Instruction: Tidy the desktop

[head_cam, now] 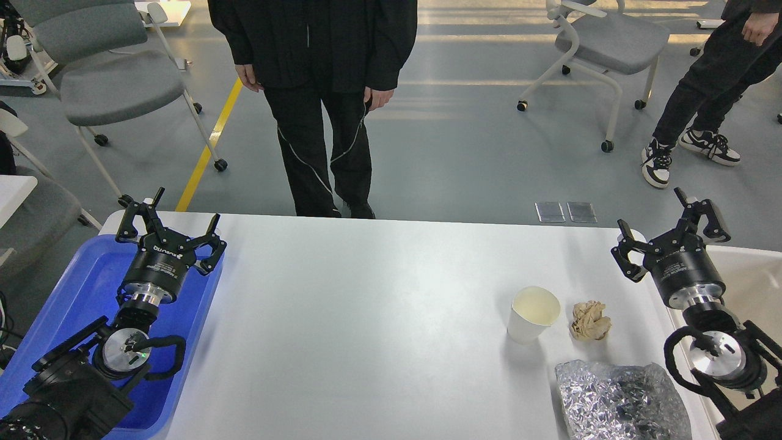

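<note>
The white desktop (366, 305) fills the middle of the head view. On its right part stand a white paper cup (533, 315), upright and empty, a crumpled brown paper ball (590, 321) just right of it, and a crumpled silver foil sheet (620, 400) at the front right. My left gripper (170, 230) is open and empty above the far end of the blue tray (73, 293). My right gripper (669, 235) is open and empty at the table's right edge, behind and right of the paper ball.
A cream-white bin (751, 275) sits at the right under my right arm. A person in black (324, 91) stands just beyond the table's far edge. Grey chairs (110, 79) and another person (708, 91) are farther back.
</note>
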Controlling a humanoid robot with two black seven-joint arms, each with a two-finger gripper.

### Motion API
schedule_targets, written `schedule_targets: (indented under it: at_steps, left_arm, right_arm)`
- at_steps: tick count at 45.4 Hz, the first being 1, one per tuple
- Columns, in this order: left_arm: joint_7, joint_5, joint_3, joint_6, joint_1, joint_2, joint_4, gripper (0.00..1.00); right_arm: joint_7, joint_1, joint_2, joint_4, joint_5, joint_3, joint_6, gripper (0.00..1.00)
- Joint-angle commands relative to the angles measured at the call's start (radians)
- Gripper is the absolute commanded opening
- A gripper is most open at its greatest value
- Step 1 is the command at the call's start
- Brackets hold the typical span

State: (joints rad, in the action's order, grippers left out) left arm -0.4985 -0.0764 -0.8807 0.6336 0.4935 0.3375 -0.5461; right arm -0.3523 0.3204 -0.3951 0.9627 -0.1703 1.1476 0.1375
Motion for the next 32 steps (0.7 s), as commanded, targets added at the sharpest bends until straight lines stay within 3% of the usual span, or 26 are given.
schedule_targets:
  at_steps: [1,14,21,27,32]
  left_arm:
    - [0.0,0.0,0.0,0.0,0.0,0.0,0.0,1.0]
    - [0.0,0.001,-0.001,0.0,0.0,0.0,0.0,1.0]
    - [0.0,0.0,0.0,0.001,0.0,0.0,0.0,1.0]
    - [0.0,0.001,0.002,0.008,0.0,0.0,0.0,1.0]
    - [0.0,0.003,0.002,0.008,0.0,0.0,-0.002,1.0]
  right_arm:
    - [0.003,0.002,0.001,-0.001,0.002,-0.011,-0.001,1.0]
    - [0.004,-0.009,-0.005,0.01,0.002,-0.029,-0.006,1.0]
    - [0.007,-0.009,-0.073,0.016,0.002,-0.035,0.001,1.0]
    - [0.094,-0.006,-0.14,0.07,-0.006,-0.121,0.001,1.0]
    - [0.119,0.008,-0.157,0.096,-0.017,-0.144,0.001,1.0]
